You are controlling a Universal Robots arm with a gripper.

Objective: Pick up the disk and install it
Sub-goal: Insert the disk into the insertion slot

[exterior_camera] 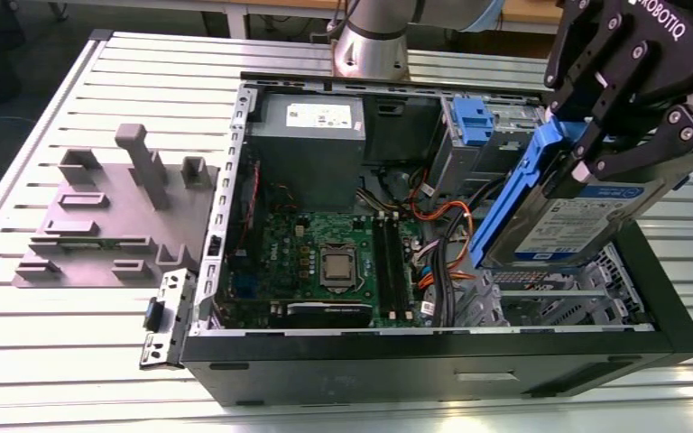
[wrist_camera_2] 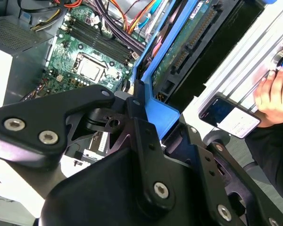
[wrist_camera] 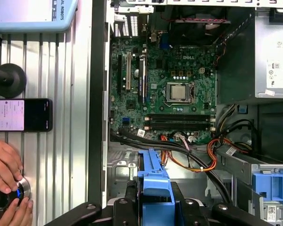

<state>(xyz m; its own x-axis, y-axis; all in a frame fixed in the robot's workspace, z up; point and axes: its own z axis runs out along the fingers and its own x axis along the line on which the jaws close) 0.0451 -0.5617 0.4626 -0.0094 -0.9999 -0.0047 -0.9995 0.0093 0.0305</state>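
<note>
Aloft, the gripper (exterior_camera: 584, 155) clamps the disk (exterior_camera: 581, 216) (tilted) over the case (exterior_camera: 419, 356).

Counts. One gripper (exterior_camera: 587, 158); one disk (exterior_camera: 576, 216); one open computer case (exterior_camera: 443, 347), containing one motherboard (exterior_camera: 322, 244), one processor socket (exterior_camera: 335, 264) and one power supply (exterior_camera: 310, 135); one blue latch piece (exterior_camera: 473, 122); one grey fixture block (exterior_camera: 106, 216), at the case's 9 o'clock in the exterior view; one slatted table (exterior_camera: 58, 361); one phone (wrist_camera: 21, 115); two hands (wrist_camera_2: 273, 94).
</note>
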